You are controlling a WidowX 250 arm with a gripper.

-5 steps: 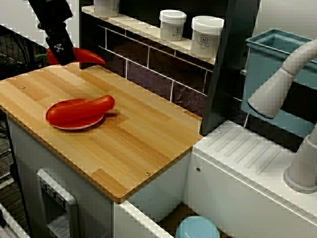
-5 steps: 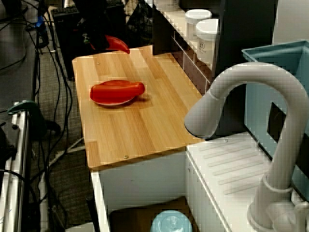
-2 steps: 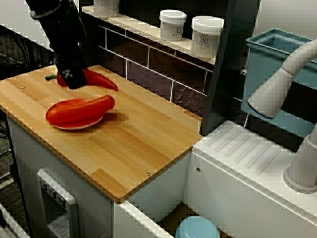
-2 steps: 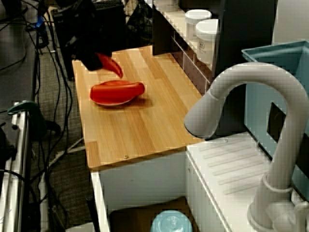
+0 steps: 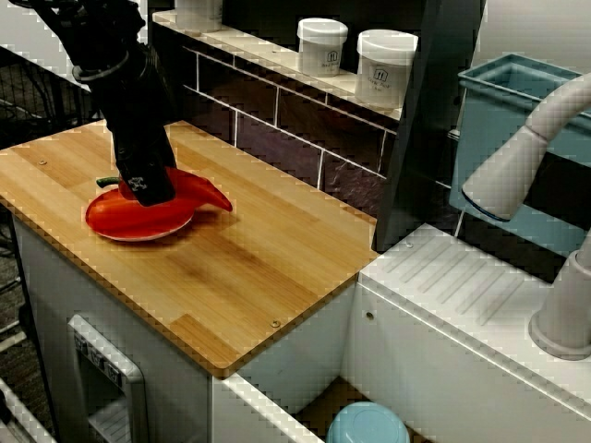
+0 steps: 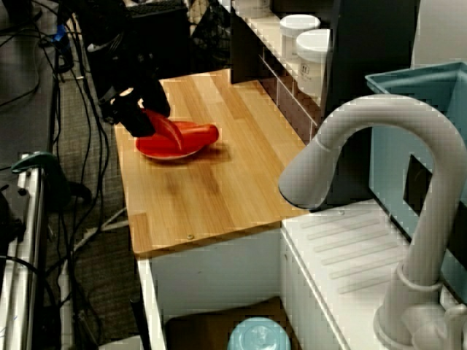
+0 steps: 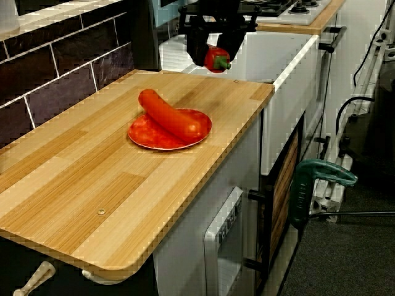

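Red chili pepper (image 5: pixel 199 190), clamped in the closed jaws of the gripper (image 5: pixel 148 188), hangs just beside the red plate (image 5: pixel 152 231) where a long red sausage (image 7: pixel 171 116) lies, so if let go there it would drop onto the wooden counter (image 5: pixel 249 268).

The black arm (image 5: pixel 125 83) comes in from 11 o'clock in the view facing the tiled wall and leans down toward 5 o'clock. A pale ring runs around it partway down. The gripper (image 5: pixel 146 189) is at the low end and points down. Its fingers are closed tight on a red pepper (image 5: pixel 201 192), which sticks out toward 3 o'clock. In the view from over the tap, the arm drops in from 12 o'clock and the gripper (image 6: pixel 139 120) sits near 10 o'clock. In the view along the counter, the gripper (image 7: pixel 213 49) hangs at 12 o'clock with dark fingers pointing straight down.
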